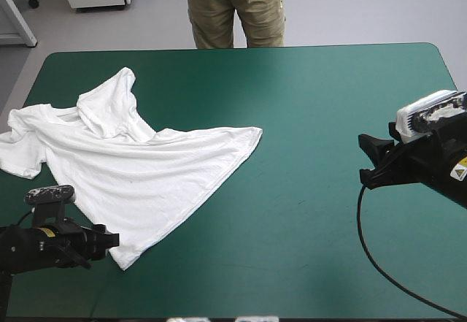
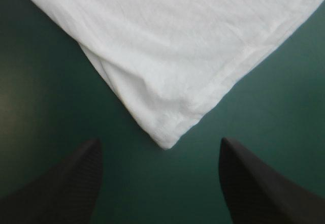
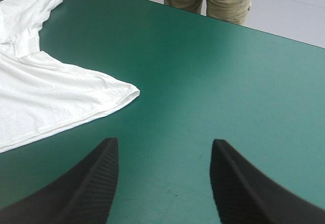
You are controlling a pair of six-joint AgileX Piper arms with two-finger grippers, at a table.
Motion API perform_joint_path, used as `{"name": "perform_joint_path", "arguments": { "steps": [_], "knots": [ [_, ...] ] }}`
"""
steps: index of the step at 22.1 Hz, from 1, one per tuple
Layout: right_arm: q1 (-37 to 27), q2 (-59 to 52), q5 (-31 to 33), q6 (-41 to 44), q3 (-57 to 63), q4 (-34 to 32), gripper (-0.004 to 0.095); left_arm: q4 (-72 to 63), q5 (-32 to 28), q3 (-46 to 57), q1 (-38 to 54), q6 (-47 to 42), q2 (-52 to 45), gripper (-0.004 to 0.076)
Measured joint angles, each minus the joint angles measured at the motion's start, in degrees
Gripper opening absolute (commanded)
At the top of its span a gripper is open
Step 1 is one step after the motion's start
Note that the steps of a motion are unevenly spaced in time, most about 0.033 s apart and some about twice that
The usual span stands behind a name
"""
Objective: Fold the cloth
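The white T-shirt (image 1: 139, 158) lies spread but rumpled on the left half of the teal-green table, one sleeve folded up near the far edge. My left gripper (image 1: 109, 240) is open near the front left, just short of the shirt's nearest hem corner (image 1: 125, 263). In the left wrist view that corner (image 2: 165, 144) points between my open fingers (image 2: 76, 178), not touching them. My right gripper (image 1: 368, 163) hangs open above the table's right side, well away from the shirt's right hem corner (image 3: 131, 91).
Bare teal-green cover (image 1: 328, 103) stretches across the middle and right of the table. The shirt's left sleeve (image 1: 18, 154) reaches the table's left edge.
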Motion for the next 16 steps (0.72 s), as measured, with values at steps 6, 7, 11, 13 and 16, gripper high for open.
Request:
{"name": "perform_joint_path", "arguments": {
  "steps": [6,7,11,13,16],
  "knots": [
    [0.0,0.0,-0.26,0.11,0.0,-0.02,0.0509,0.67,-0.09,2.0,-1.47,-2.59,0.71,0.0475],
    [0.0,0.0,-0.32,0.11,0.0,-0.02,0.0509,0.92,-0.09,4.0,-1.53,-3.88,1.64,0.0475],
    [0.0,0.0,-0.32,0.11,0.0,-0.02,0.0509,0.79,-0.25,9.07,-1.53,-6.08,6.52,0.0475],
    [0.0,0.0,-0.32,0.11,0.0,-0.02,0.0509,-0.29,-1.65,9.51,-1.53,-6.56,8.81,0.0475],
    [0.0,0.0,-0.32,0.11,0.0,-0.02,0.0509,-2.16,-5.84,9.51,-1.53,-7.12,12.34,0.0475]
  ]
}}
